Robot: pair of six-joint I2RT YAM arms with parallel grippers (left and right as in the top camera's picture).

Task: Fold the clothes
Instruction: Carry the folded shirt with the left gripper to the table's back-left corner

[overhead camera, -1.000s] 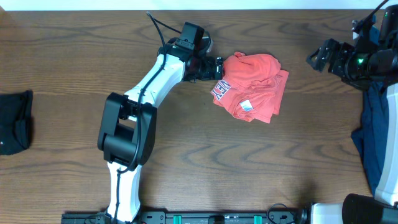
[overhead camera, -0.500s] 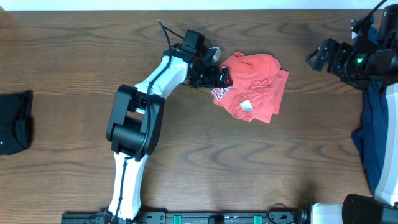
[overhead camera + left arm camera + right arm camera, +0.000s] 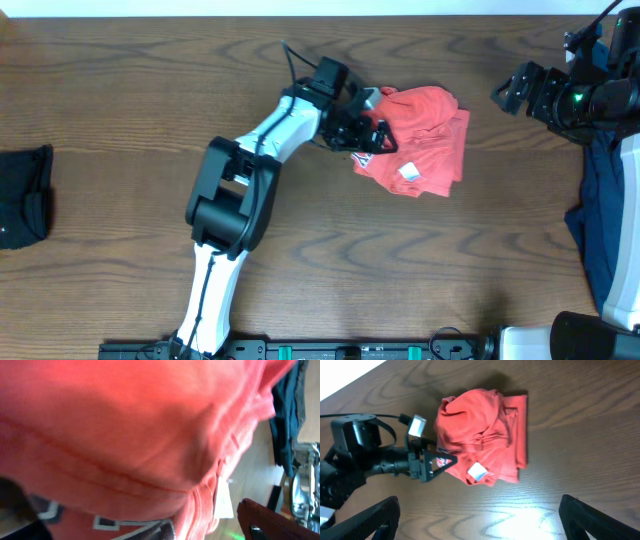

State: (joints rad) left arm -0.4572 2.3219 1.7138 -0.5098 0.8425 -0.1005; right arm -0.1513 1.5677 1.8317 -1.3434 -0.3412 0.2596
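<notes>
Dark wood-grain table (image 3: pixel 120 90) fills the overhead view; the coral-red T-shirt (image 3: pixel 425 125) lies bunched right of centre near the far edge, its white neck label (image 3: pixel 408 172) facing up at the near side. The white-and-black left arm (image 3: pixel 280 125) reaches from the near edge up to the shirt; the left gripper (image 3: pixel 375 135) sits at the shirt's left edge, touching the cloth. The right gripper (image 3: pixel 510 92) hangs at the far right, well apart from the T-shirt; a navy shirt (image 3: pixel 600 210) lies at the right edge of the table, and a small black garment (image 3: pixel 22 195) at the left edge.

Left wrist view: coral cloth fills nearly the whole frame, too close to be sharp; white-and-navy lettering (image 3: pixel 107 522) shows along the bottom, the label hangs at the lower right, and one dark finger (image 3: pixel 272 520) stands off to the side of the fabric, so the jaws are spread; whether cloth lies between them I cannot tell.

Right wrist view: its own two fingers (image 3: pixel 365 520) stand at opposite bottom corners, wide apart and holding nothing; beyond them the T-shirt lies crumpled on the wood, with the left gripper's spread fingers at its left edge.
</notes>
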